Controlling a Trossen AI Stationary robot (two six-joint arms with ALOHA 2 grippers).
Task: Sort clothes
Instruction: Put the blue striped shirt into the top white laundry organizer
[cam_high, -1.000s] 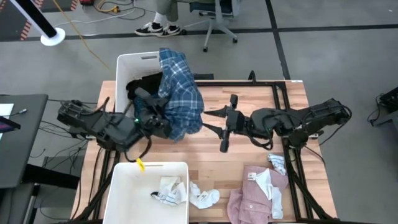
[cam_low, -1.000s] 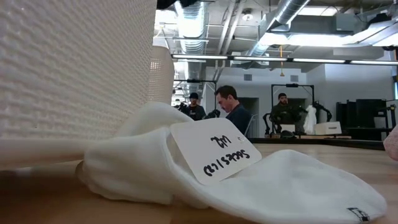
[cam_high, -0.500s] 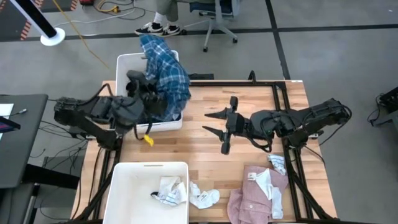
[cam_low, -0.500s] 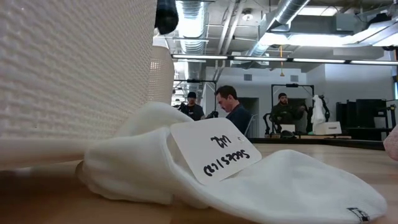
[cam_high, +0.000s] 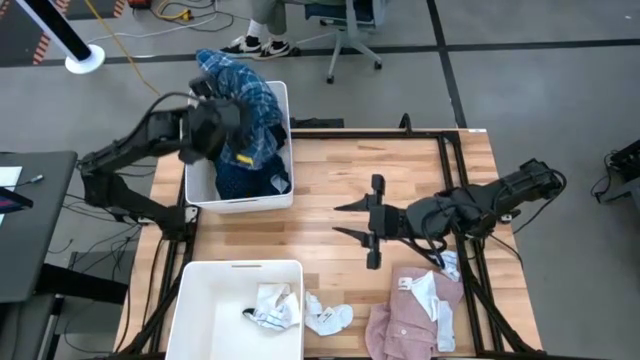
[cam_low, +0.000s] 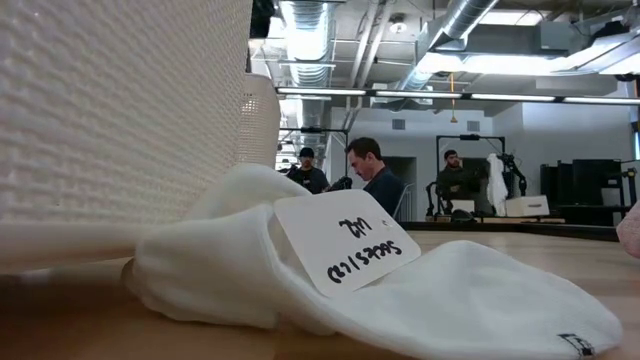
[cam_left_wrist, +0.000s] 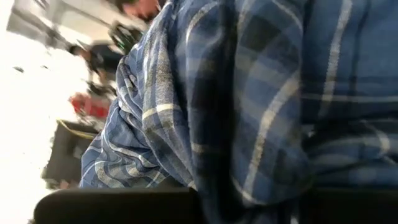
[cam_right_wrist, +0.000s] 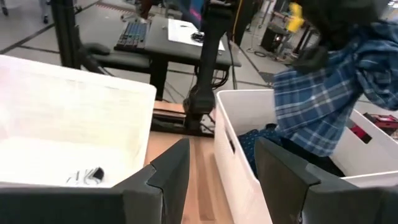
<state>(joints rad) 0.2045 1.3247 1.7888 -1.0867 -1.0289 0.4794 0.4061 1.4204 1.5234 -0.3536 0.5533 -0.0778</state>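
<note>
Blue plaid cotton shirt (cam_high: 243, 88), pinched in my left hand (cam_high: 212, 120), has swung farther in over the far white plastic bin (cam_high: 283, 195). Letting go there should sort it; my right hand (cam_high: 362, 216) waits half open.

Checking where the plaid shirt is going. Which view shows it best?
The high view: the blue plaid shirt hangs from the left claw over the far bin. Left wrist shows only fabric; right wrist, its side; low view, nothing.
</note>
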